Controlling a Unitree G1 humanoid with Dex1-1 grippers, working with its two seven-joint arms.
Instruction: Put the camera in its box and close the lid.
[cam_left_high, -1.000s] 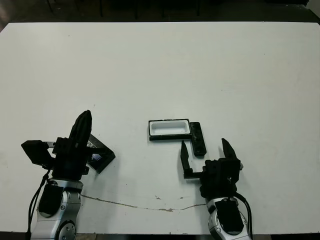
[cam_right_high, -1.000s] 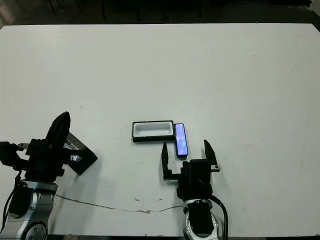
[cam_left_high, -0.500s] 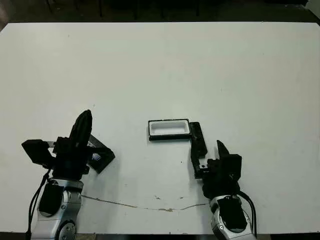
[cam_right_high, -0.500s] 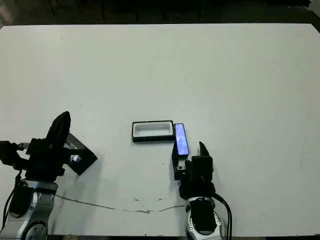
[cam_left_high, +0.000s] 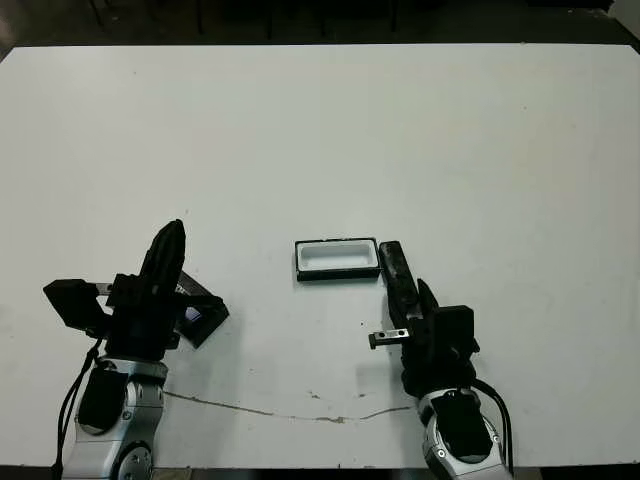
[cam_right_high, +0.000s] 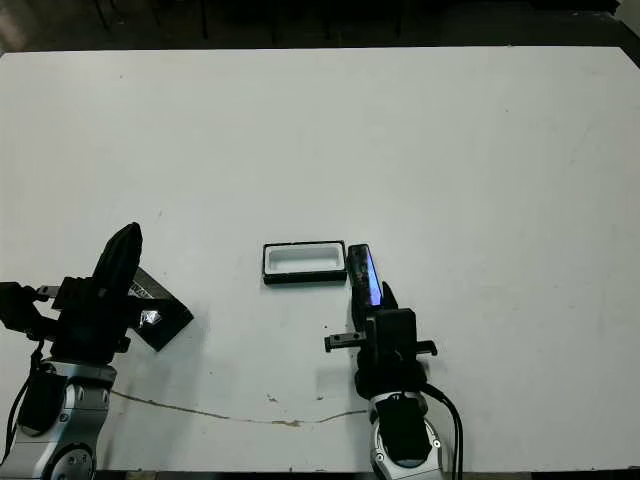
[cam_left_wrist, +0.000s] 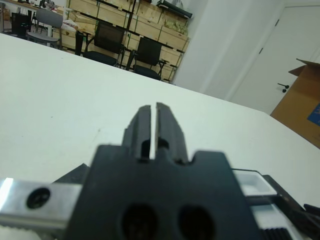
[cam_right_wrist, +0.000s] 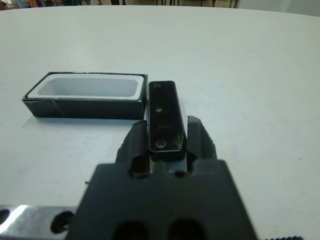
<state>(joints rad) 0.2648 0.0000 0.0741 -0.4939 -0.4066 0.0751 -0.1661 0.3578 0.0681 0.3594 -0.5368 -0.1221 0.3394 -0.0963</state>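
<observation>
Two black fingers of the right gripper clamp the near end of the camera, whose long axis runs from the table's near edge toward its far edge. Its far end sits just beside the box's right end, near the table's middle; no writing is readable. The left gripper is closed on nothing over the lid by the near left corner.

On your table, the box sits near the middle. The camera lies just to its right, its near end between the right gripper's fingers. The lid lies well left, under the left gripper.
</observation>
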